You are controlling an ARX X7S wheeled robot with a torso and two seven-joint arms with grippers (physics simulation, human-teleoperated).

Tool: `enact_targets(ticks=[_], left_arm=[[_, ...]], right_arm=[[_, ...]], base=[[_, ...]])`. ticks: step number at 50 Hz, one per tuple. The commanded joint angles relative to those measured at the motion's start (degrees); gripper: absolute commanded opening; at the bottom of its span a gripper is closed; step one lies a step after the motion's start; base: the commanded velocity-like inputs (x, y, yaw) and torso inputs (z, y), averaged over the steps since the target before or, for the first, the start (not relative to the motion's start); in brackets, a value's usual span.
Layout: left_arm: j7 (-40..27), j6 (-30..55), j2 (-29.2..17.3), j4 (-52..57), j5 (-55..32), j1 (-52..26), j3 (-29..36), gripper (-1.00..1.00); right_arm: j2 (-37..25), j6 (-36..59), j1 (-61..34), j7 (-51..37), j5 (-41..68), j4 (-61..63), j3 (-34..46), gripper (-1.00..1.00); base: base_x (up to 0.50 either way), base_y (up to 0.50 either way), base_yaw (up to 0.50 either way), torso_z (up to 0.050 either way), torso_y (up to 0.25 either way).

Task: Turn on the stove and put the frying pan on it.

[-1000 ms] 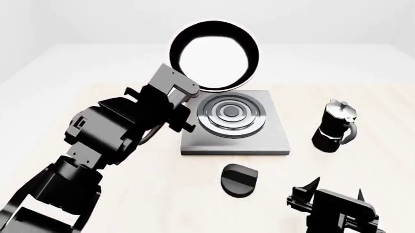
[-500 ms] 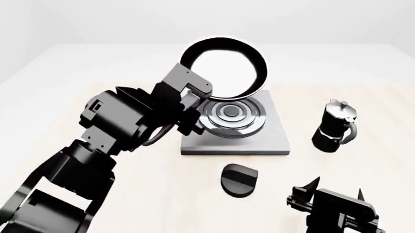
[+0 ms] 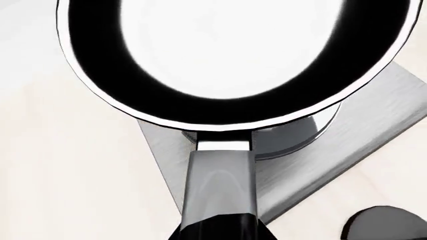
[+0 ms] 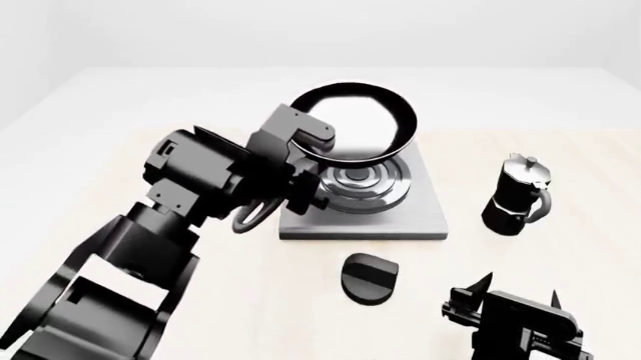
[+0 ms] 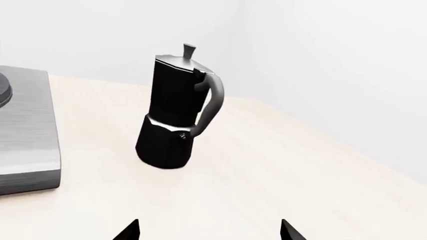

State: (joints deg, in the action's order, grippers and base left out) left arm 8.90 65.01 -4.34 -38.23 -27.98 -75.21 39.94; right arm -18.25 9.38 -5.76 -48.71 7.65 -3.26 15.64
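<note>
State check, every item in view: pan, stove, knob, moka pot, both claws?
frying pan: held by its handle, tilted above the burner, not set down.
stove: flat on the table, burner partly covered by the pan; on or off not visible.
knob: on the table beside the stove, untouched.
moka pot: upright, lid shut, apart from the stove.
left claw: shut on the pan handle.
right claw: open, empty.

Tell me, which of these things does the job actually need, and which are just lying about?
Needed:
- frying pan, held by the left gripper above the burner
- stove
- knob

Lying about:
- moka pot
- right gripper, idle, holding nothing
</note>
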Motion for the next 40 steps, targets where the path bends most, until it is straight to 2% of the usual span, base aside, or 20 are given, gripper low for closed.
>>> enact_targets(ticks=[1, 22, 40], left_arm=[[-0.01, -0.79, 1.64, -2.61, 0.24, -1.5, -2.82, -1.0], [-0.69, -2.56, 2.67, -1.5, -0.87, 0.43, 0.8, -1.0], [-0.64, -7.49, 3.42, -7.09, -0.99, 0.54, 3.72, -1.0]], right_arm=[[-0.16, 0.08, -0.03, 0.12, 0.08, 0.01, 0.2, 1.0], [-0.32, -0.16, -0.33, 0.21, 0.04, -0.58, 0.53, 1.0], [-0.35, -0.09, -0.45, 0.12, 0.05, -0.57, 0.8, 1.0]], base=[[0.0, 0.0, 0.0, 0.0, 0.0], [0.0, 0.0, 0.0, 0.0, 0.001], [0.0, 0.0, 0.0, 0.001, 0.001]])
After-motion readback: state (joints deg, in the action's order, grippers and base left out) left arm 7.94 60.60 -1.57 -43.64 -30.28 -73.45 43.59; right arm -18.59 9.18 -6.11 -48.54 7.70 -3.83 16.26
